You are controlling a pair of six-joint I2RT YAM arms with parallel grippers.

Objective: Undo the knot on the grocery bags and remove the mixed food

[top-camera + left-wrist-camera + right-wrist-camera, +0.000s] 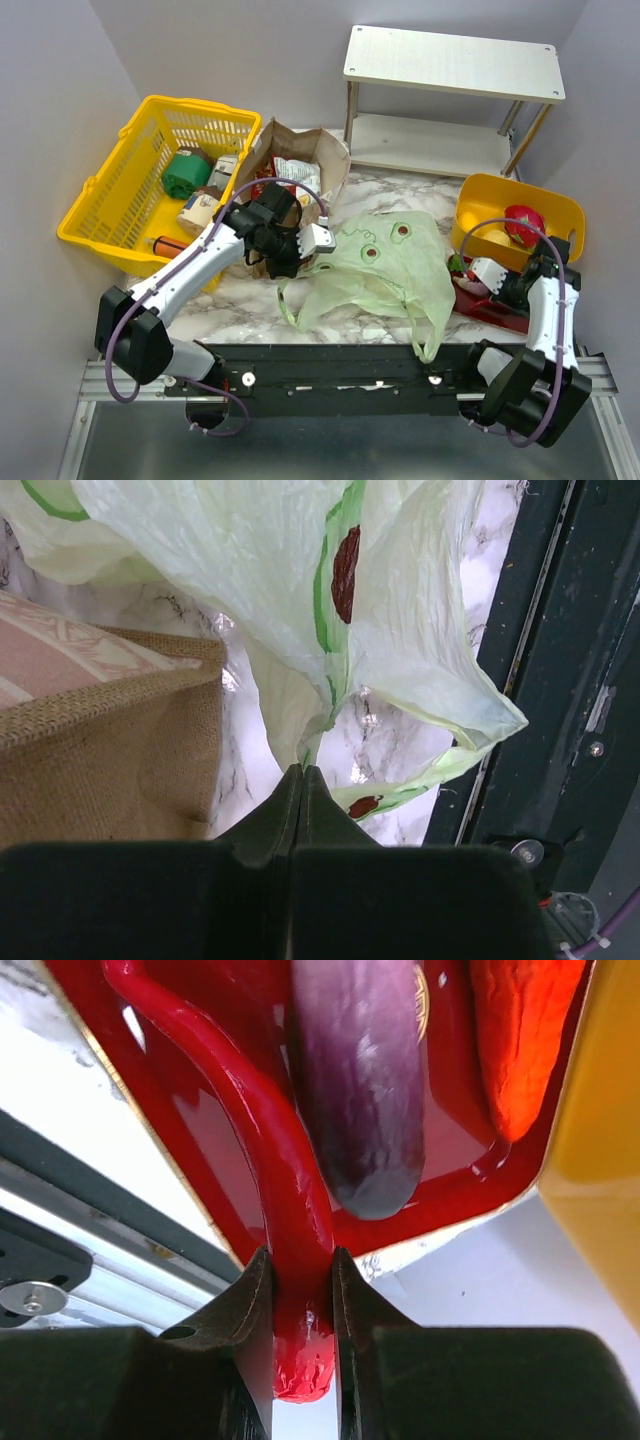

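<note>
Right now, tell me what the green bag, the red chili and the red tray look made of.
Green bag: thin translucent plastic film, crinkled, light passing through.
Red chili: glossy and smooth with hard highlights, possibly a plastic replica.
Red tray: shiny rigid plastic, probably; light glints along its rim.

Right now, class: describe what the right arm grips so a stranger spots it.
Start at the yellow tub on the right, then the red tray beside it. Next to the purple eggplant and orange carrot, it is the thin, curved red chili.
</note>
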